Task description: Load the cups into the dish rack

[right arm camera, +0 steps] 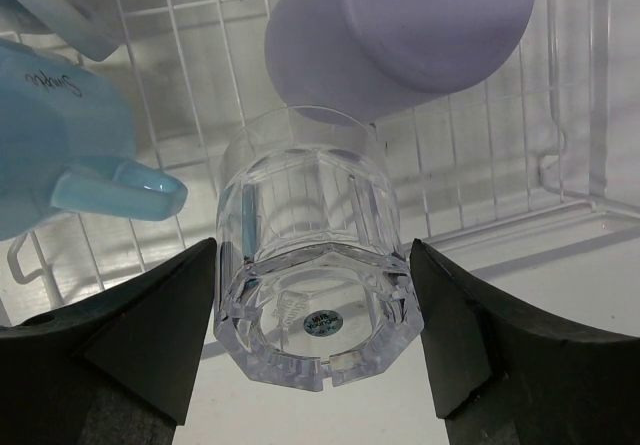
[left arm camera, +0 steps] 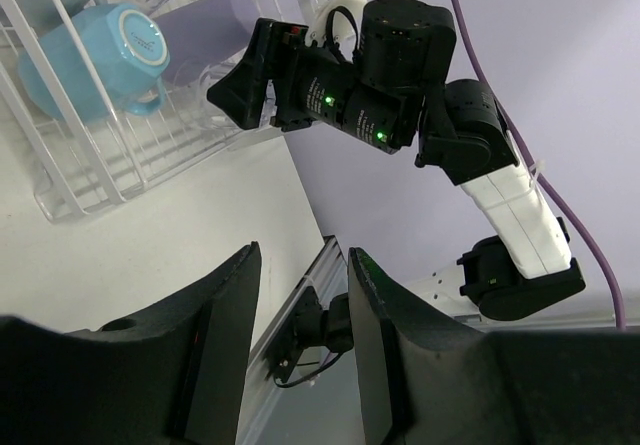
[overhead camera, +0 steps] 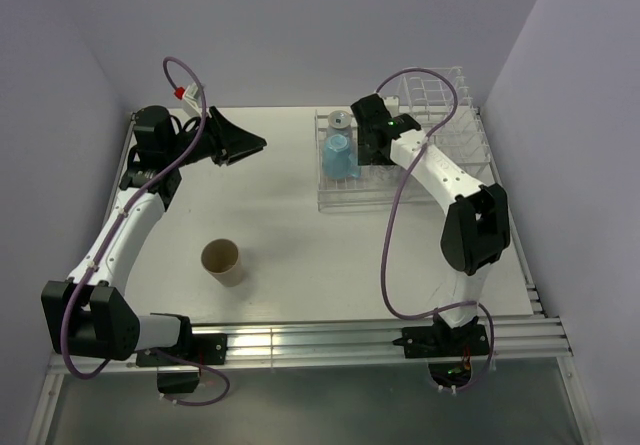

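The white wire dish rack (overhead camera: 345, 205) stands at the back right. My right gripper (right arm camera: 313, 255) is over it, shut on a clear glass (right arm camera: 310, 295) held base towards the camera, mouth on the rack grid (right arm camera: 500, 165). A lavender tumbler (right arm camera: 400, 35) lies just behind it and a light blue mug (right arm camera: 60, 135) to its left. In the top view the blue mug (overhead camera: 340, 155) sits in the rack beside the right gripper (overhead camera: 372, 160). A tan brown cup (overhead camera: 222, 261) stands upright on the table at front left. My left gripper (overhead camera: 250, 145) is open and empty at back centre-left.
The rack's tall upright dividers (overhead camera: 435, 90) rise at the far right corner. Another upturned cup (overhead camera: 341, 120) sits at the rack's back left. Purple cables loop over both arms. Walls enclose the table on three sides; a metal rail (overhead camera: 350, 340) runs along the front edge.
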